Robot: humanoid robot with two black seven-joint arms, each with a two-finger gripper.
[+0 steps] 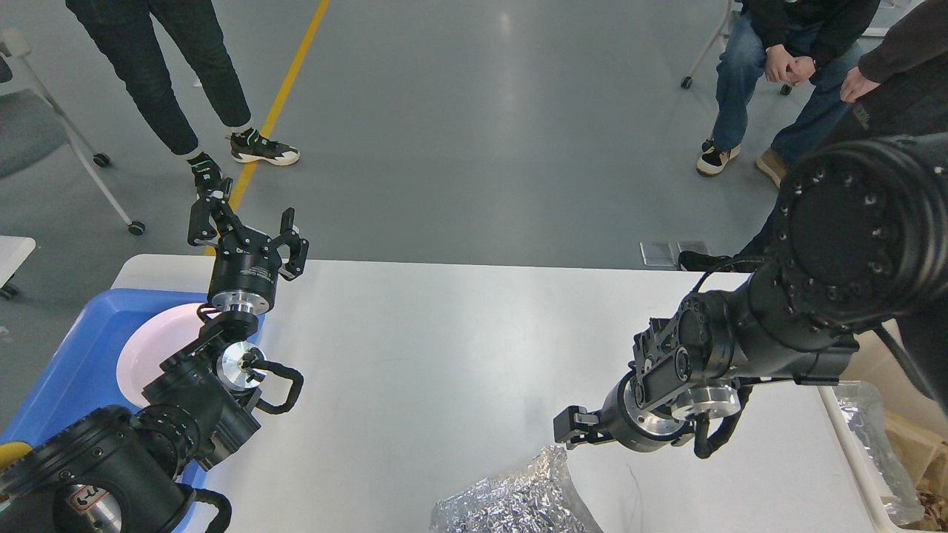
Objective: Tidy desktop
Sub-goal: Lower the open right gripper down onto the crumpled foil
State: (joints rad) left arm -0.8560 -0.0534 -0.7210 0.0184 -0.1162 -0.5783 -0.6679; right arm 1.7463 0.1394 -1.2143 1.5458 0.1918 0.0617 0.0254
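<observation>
Crinkled silver foil, one wrapper [511, 497], lies at the near edge of the desktop [444, 348], a bit right of centre, partly cut off by the bottom of the view. The desktop itself is the wide white top filling the middle of the view, long axis running left to right, short axis near to far, its far rounded corners pointing toward the grey floor. My right gripper [569, 428] hangs low just beside the foil's upper right corner, pointing left; it is dark and seen side-on, so I cannot tell if its fingers are apart or together, and I cannot tell if it touches the foil. My left gripper [248, 226] is raised at the far left corner of the desktop, fingers spread apart, holding nothing. Below it a blue tray [81, 348] sits at the left end with a pale pink plate [159, 340] inside. At the right end, just off the desktop, a cream bin [874, 370] holds what looks like another foil wrapper [870, 426] and some brown scraps. Progress, my guess: mostly done, since the plate is in the tray, some trash is in the bin, and the rest of the white surface that I can see shows nothing loose. Left to do: grab this last foil wrapper and drop it in the bin on the right. Foil is light and crumply, so an easy pinch, though it may slide.
</observation>
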